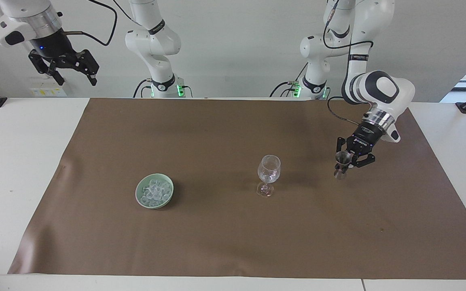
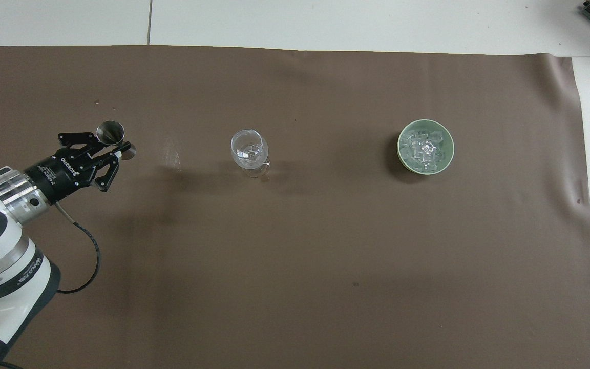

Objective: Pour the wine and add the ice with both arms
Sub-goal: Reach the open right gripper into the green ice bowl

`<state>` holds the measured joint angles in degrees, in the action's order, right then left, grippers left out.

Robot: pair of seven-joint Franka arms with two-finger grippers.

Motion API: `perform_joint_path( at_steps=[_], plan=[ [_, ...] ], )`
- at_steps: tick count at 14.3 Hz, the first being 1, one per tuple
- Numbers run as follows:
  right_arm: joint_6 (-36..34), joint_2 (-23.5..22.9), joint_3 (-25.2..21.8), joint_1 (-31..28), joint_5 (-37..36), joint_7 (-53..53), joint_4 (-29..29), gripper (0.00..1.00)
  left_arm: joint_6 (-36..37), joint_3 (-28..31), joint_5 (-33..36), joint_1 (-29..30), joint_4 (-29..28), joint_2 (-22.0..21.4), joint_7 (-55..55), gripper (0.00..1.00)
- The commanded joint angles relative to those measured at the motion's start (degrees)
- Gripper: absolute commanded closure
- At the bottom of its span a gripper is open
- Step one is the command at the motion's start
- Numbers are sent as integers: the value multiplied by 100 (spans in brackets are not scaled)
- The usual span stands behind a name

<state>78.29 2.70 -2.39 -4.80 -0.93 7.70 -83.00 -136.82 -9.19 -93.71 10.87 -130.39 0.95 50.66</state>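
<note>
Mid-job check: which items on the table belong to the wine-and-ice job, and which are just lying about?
Job:
- metal jigger, held in the shut left gripper
- wine glass
- ice in the green bowl
- right gripper, open, waiting

Lying about:
- brown mat

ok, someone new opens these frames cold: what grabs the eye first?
Probably the left gripper, shut on a small metal jigger low over the brown mat at the left arm's end of the table. Next, the clear stemmed glass standing upright mid-mat, and the pale green bowl heaped with ice toward the right arm's end. The right gripper waits open, raised high off the mat.
</note>
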Motion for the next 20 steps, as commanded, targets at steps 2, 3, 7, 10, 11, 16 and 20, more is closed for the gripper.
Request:
perform_joint_path(
  at_steps=[2, 3, 7, 10, 11, 16, 20],
  plan=[
    [178, 152, 143, -12, 84, -66, -199, 0, 261, -30, 99, 301, -65, 116, 329, 100],
    [283, 152, 160, -12, 93, -93, -217, 0, 305, -30, 99, 415, -65, 160, 443, 100],
    [1177, 187, 502, -3, 575, -1128, -759, 0, 761, -39, 99, 758, -30, 677, 410, 100],
    [2284, 135, 749, 6, 576, -1306, -1646, 0, 832, -39, 99, 820, -48, 845, 383, 100],
    [2644, 56, 740, 119, 576, -1288, -1945, 0, 911, -39, 99, 873, -56, 924, 366, 100],
    [4359, -875, 740, 366, 559, -1385, -2396, 0, 1034, -48, 99, 978, -13, 1082, -81, 100],
    [4660, -1174, 740, 366, 488, -1385, -2396, 0, 1167, -39, 99, 1119, -12, 1127, -355, 100]
  ],
)
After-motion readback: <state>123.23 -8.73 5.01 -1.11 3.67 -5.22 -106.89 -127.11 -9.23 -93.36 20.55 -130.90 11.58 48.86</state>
